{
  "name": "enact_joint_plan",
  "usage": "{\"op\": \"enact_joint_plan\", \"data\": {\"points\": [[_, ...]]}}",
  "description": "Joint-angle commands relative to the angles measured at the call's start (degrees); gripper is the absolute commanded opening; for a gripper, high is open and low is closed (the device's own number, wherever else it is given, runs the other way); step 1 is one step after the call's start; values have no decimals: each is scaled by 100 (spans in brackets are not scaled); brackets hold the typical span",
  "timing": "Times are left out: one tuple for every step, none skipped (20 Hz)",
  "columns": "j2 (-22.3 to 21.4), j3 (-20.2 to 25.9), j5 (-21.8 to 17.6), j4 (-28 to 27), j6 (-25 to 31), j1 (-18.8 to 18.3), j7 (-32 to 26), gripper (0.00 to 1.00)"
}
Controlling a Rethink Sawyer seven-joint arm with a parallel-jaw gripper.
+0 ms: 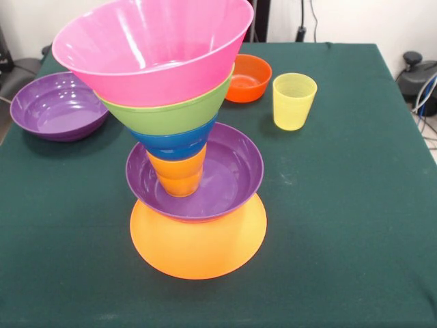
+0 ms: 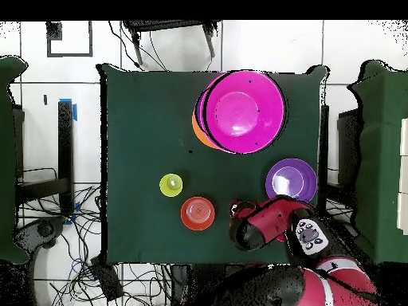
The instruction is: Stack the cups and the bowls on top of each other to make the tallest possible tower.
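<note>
The tower stands at the table's middle in the front view. An upturned yellow-orange bowl (image 1: 198, 249) is its base. On it sit a purple bowl (image 1: 232, 171), an orange cup (image 1: 179, 174), a blue bowl (image 1: 174, 142), a green bowl (image 1: 171, 113) and a big pink bowl (image 1: 153, 48) on top. From overhead the pink bowl (image 2: 239, 111) covers the stack. The second purple bowl (image 1: 60, 106), the small orange-red bowl (image 1: 247, 77) and the yellow cup (image 1: 294, 100) stand loose. The red-pink cup is out of view. The arm's end with the gripper (image 2: 241, 225) is drawn back near the table's edge, beside the orange-red bowl (image 2: 197, 213).
The dark green table (image 1: 355, 205) bears everything. In the overhead view the loose purple bowl (image 2: 291, 179) lies just beyond the arm (image 2: 275, 219), and the yellow cup (image 2: 170, 185) stands left of it. Cables lie on the floor around the table.
</note>
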Motion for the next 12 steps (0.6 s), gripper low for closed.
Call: {"op": "enact_joint_plan", "data": {"points": [[825,1303,-318,-1481,564,-266,-1667,100],[807,1349,-303,-1458,623,-292,-1726,100],[794,1403,-276,-1440,691,-324,-1796,100],[775,1428,-268,-1417,735,-339,-1832,100],[756,1447,-263,-1399,777,-346,-1854,100],[736,1465,-258,-1381,819,-353,-1877,100],[719,1497,-247,-1362,869,-373,-1916,100],[706,1539,-230,-1346,922,-409,-1973,100],[698,1573,-222,-1351,967,-425,-2003,100],[691,1607,-213,-1356,1013,-441,-2033,100],[686,1646,-204,-1359,1057,-466,-2080,100],[685,1688,-187,-1379,1117,-478,-2137,100]]}}
